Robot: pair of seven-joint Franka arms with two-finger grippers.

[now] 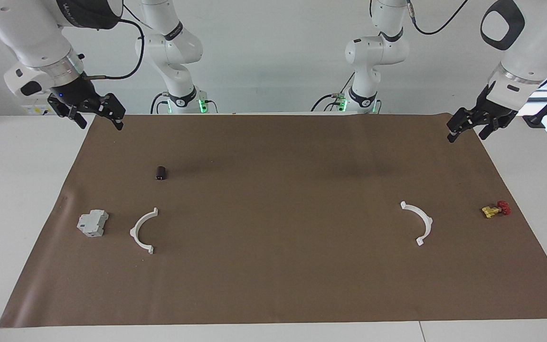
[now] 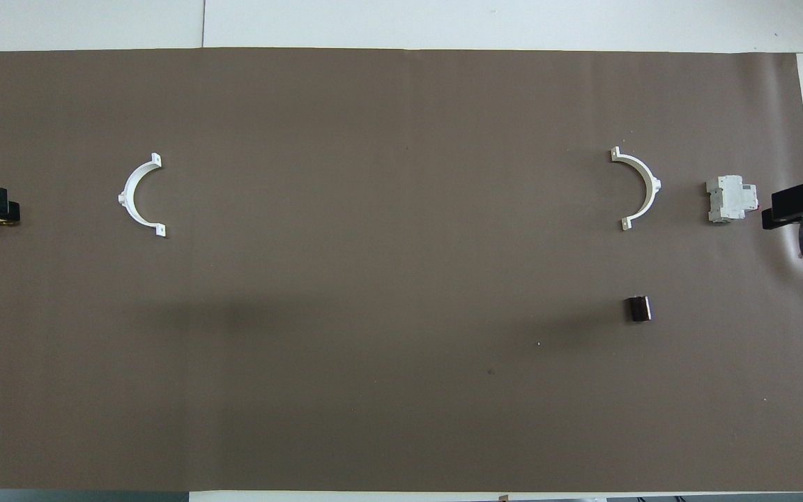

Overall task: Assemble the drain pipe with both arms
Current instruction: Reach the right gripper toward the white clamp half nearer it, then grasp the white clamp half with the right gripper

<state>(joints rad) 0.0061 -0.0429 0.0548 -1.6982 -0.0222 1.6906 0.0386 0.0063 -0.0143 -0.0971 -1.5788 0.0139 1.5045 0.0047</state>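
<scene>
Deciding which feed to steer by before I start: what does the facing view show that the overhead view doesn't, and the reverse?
Only the facing view shows much of both arms, with the left gripper and right gripper open, raised at the mat's ends, and the red-and-yellow valve clear. Only the overhead view shows the left gripper partly covering that valve and the grippers merely as dark tips at its edges. Both show two white arcs lying far apart, the grey block and the dark cylinder.

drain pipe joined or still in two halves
Still in two: one white arc lies beside the grey block, the other arc toward the left arm's end, neither held.
</scene>
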